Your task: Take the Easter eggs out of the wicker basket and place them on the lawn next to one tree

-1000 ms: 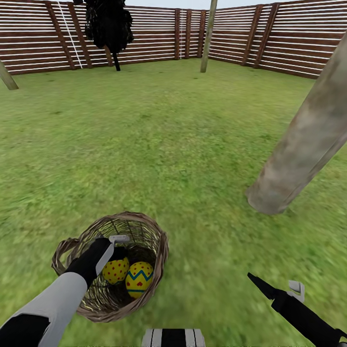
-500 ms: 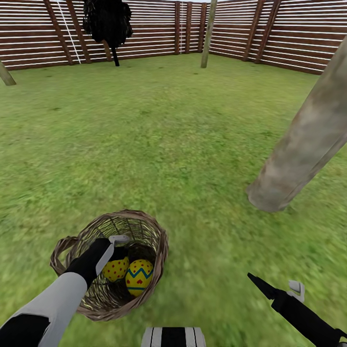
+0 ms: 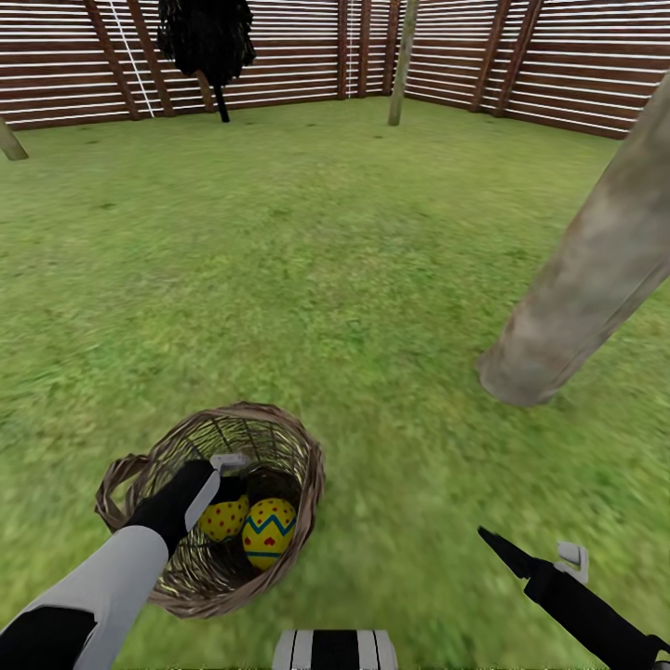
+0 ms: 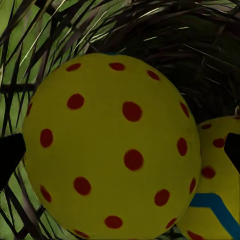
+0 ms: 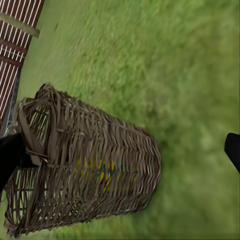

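The wicker basket (image 3: 302, 484) sits on the lawn (image 3: 307, 279) at the lower left of the head view. Inside lie a red-dotted Easter egg (image 3: 223, 518) and one with a blue zigzag band (image 3: 270, 532). My left gripper (image 3: 229, 487) reaches down into the basket over the dotted egg. In the left wrist view that egg (image 4: 112, 145) lies between the open fingertips (image 4: 10, 155), with the zigzag egg (image 4: 220, 205) beside it. My right gripper (image 3: 507, 551) hovers open and empty over the grass to the basket's right. From the right wrist view the basket (image 5: 85, 170) appears side-on.
A thick grey-brown tree trunk (image 3: 586, 279) rises from the grass to the right, roughly two basket widths from the basket. A thin trunk (image 3: 402, 60) and a dark-foliaged tree (image 3: 207, 37) stand far back by the slatted fence (image 3: 558, 65). Open grass lies between.
The whole head picture has shifted a little, so the camera has moved. Both arms and the eggs sit about as before.
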Controlling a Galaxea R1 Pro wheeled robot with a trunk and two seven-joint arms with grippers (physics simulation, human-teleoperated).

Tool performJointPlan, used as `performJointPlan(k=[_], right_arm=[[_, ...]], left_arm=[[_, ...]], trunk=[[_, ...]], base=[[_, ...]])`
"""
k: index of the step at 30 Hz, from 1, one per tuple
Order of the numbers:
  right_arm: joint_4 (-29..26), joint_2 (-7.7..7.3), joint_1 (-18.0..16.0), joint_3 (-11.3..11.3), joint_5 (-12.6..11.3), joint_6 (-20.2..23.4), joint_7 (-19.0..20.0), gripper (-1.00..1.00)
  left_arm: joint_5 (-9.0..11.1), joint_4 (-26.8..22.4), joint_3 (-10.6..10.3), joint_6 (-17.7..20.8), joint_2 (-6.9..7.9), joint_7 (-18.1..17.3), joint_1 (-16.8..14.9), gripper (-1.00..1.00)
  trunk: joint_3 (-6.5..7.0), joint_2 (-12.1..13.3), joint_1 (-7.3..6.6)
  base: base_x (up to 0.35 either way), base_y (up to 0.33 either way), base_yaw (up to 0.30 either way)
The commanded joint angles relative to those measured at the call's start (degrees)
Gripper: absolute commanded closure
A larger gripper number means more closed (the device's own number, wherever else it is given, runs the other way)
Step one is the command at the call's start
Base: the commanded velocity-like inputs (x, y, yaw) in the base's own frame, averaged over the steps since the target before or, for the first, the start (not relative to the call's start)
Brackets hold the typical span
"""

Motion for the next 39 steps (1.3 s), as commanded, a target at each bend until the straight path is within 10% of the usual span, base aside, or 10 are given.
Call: performJointPlan(k=[1, 39], right_arm=[[0.0, 0.04, 0.0, -0.1, -0.2, 0.4, 0.1, -1.0], [0.0, 0.04, 0.0, -0.1, -0.2, 0.3, 0.2, -1.0]], left_arm=[[0.6, -0.1, -0.5, 0.2, 0.08, 0.4, 0.0, -1.0], [0.6, -0.1, -0.5, 0.4, 0.11, 0.7, -0.1, -1.0]], trunk=[[-0.27, 0.0, 0.01], [-1.15, -0.1, 0.11]], base=[[0.0, 0.0, 0.0], [0.0, 0.0, 0.0]])
